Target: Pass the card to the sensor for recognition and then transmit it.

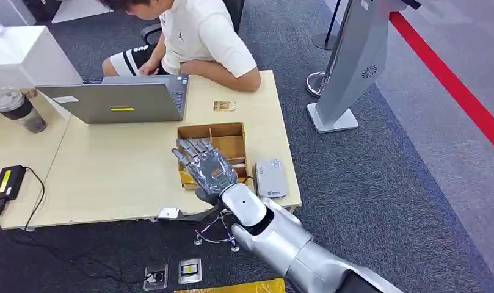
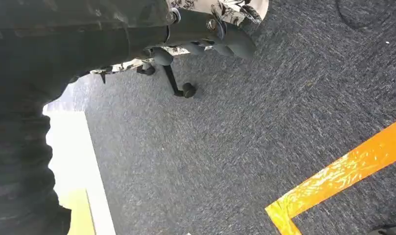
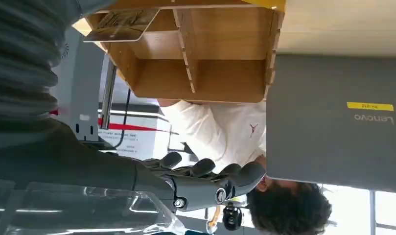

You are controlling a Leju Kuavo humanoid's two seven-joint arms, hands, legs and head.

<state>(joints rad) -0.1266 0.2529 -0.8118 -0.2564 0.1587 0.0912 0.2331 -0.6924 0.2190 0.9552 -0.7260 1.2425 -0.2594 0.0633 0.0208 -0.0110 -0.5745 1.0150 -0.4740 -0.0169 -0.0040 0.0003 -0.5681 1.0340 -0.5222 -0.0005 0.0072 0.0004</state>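
Over the near edge of the pale wooden table [image 1: 110, 177], the right hand [image 1: 203, 165] hangs with its dark fingers [image 1: 189, 148] stretched out, slightly apart and holding nothing, above a shallow plywood box [image 1: 229, 131] split by thin slotted dividers into compartments. From the right wrist view, a card [image 3: 122, 24] with a glossy, brownish printed face lies tilted in one outer compartment of that box; its print is too blurred to read. Just beside the box on the table's right end sits a small grey rounded-corner sensor [image 1: 270, 177] with a faint mark on its lid that I cannot make out. Another small gold-patterned card [image 1: 224, 105] lies flat farther back, near the elbow of a person [image 1: 201, 36] in a white shirt. A matte grey laptop [image 1: 116, 101] reads "Lenovo" on its lid, beside a yellow sticker. The floor is coarse grey carpet [image 1: 385, 183] crossed by a red stripe [image 1: 452, 85]. The left hand is open and empty.
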